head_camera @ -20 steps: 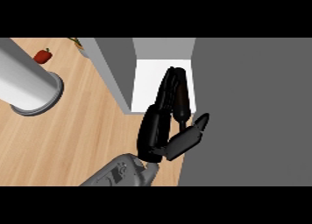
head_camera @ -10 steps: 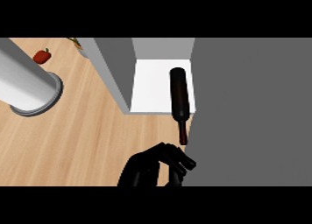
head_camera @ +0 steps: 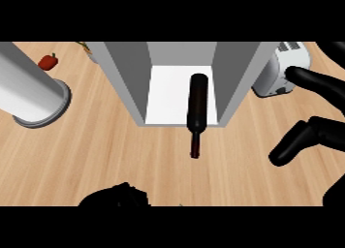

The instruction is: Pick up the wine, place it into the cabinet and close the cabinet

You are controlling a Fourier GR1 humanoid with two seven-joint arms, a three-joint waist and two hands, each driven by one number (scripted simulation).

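Note:
The wine bottle [head_camera: 196,104] is dark and lies on its side. Its body rests on the white floor of the open grey cabinet [head_camera: 125,82], and its neck sticks out over the wooden counter toward me. No hand touches it. My right hand [head_camera: 325,131] hangs large at the right edge, open with fingers spread, just right of the cabinet's right wall. Only the top of my left hand [head_camera: 118,196] shows at the lower edge, below and left of the bottle's neck. No cabinet door is in sight.
A large grey cylinder [head_camera: 25,97] stands at the left, with a red pepper [head_camera: 49,61] behind it. A white toaster [head_camera: 283,72] sits at the back right, partly behind my right hand. Bare wooden counter [head_camera: 97,155] stretches in front of the cabinet.
The hand that held the bottle a second ago has let go and sunk to the lower edge. The grey mass at the right is gone, and my right hand now shows there.

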